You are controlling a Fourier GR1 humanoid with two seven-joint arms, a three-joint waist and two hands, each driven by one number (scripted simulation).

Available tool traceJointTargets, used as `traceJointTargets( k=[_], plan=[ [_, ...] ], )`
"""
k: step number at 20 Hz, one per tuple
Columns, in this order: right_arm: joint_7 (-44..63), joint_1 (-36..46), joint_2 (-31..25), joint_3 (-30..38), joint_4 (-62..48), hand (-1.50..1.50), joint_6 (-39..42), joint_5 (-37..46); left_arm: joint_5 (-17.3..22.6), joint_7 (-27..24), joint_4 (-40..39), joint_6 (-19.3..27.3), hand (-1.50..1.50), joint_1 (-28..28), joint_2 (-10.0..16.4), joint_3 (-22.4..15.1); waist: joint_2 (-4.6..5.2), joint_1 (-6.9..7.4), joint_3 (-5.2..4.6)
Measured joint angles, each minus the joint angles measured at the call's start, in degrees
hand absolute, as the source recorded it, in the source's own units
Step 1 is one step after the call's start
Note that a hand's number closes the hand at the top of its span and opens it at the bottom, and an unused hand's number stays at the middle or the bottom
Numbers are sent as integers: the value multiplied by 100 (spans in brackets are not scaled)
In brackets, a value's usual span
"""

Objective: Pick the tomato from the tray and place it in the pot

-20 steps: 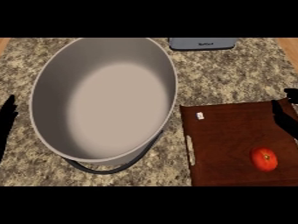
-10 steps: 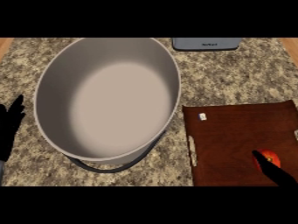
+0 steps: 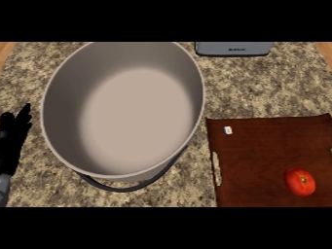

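Right robot hand: withdrawing, out of view.
Round red tomato (image 3: 300, 181): sitting ungrasped on dark brown tray (image 3: 269, 146).
Left robot hand (image 3: 9, 141): resting, fingers straight.

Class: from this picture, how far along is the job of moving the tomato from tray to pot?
Done: nothing yet; the tomato lies on the tray and the pot holds nothing. In hand: nothing; the left hand rests open beside the pot, the right hand is out of view. Left: grasp, lift, place it.

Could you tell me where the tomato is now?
In the head view, the tomato lies on the tray near its lower right corner, right of the pot.
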State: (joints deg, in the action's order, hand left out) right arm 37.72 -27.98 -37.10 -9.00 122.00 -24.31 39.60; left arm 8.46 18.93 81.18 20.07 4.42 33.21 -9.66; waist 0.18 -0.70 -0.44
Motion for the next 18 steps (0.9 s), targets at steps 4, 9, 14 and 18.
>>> traceJointTargets(
  k=[4, 9, 14, 18],
  plan=[
    [1178, 47, -214, -305, 609, -150, 1180, -106, -22, 47, -46, -74, 0, 132, -28, -21, 17, 81, 7],
    [2281, 603, -195, -604, 1016, -150, 2264, -392, -65, 100, -89, -153, 0, 214, -77, 10, 12, 139, 21],
    [2622, 1073, 31, -630, 874, -150, 2701, -559, -189, 189, -28, -141, 0, 198, -169, 46, -3, 131, 32],
    [2685, 1298, 318, -700, 630, -150, 2838, -485, -253, 164, 61, -183, 0, 84, -229, 104, -10, 120, 37]
  ],
)
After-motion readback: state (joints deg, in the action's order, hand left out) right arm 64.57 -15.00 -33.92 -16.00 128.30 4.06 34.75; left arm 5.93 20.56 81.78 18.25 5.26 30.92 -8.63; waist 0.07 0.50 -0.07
